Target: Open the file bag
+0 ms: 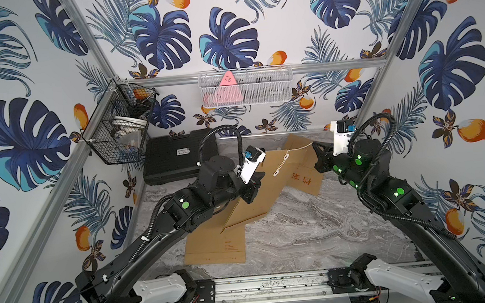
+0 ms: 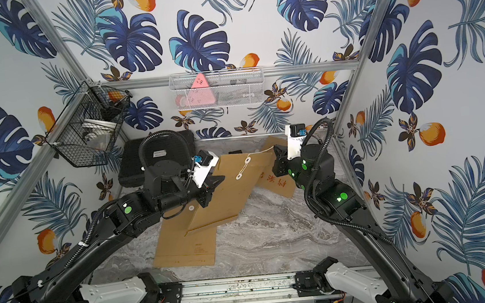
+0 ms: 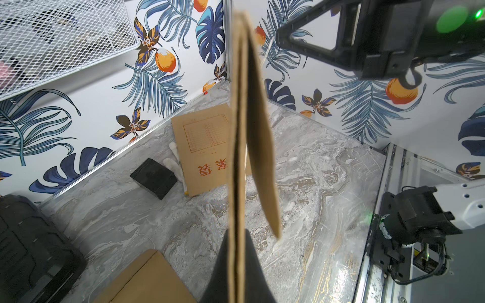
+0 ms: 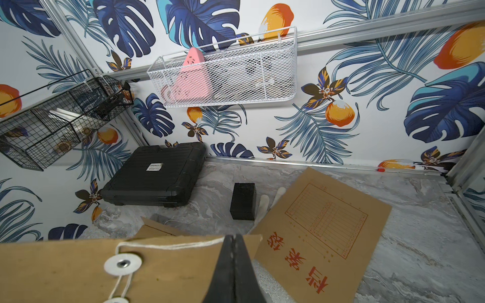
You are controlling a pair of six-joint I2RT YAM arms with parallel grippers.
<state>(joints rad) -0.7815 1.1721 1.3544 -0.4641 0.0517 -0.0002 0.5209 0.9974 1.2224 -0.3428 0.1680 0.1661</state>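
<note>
**String taut, flap not yet lifted**

We hold the bag point(image 1: 268, 186) tilted above the surface point(image 1: 317, 235), between the two arms. Our left tool point(image 1: 253, 187) pinches the bag's edge nearest that arm, and the left wrist view shows the bag edge-on between the fingers. Our right tool point(image 1: 315, 144) is pressed together on the free end of the string point(image 1: 298, 149), which runs taut from the discs point(image 1: 286, 156).

In the right wrist view the string links both discs, so we judge the unwinding nearly done but not finished. The flap point(image 3: 262, 157) stands a little off the body. What is left is to free the last turn and fold the flap back.

A red-lettered bag point(image 1: 303, 180) and a front bag point(image 1: 213, 247) lie flat on the surface. A case point(image 1: 176, 161) sits at the back.
</note>
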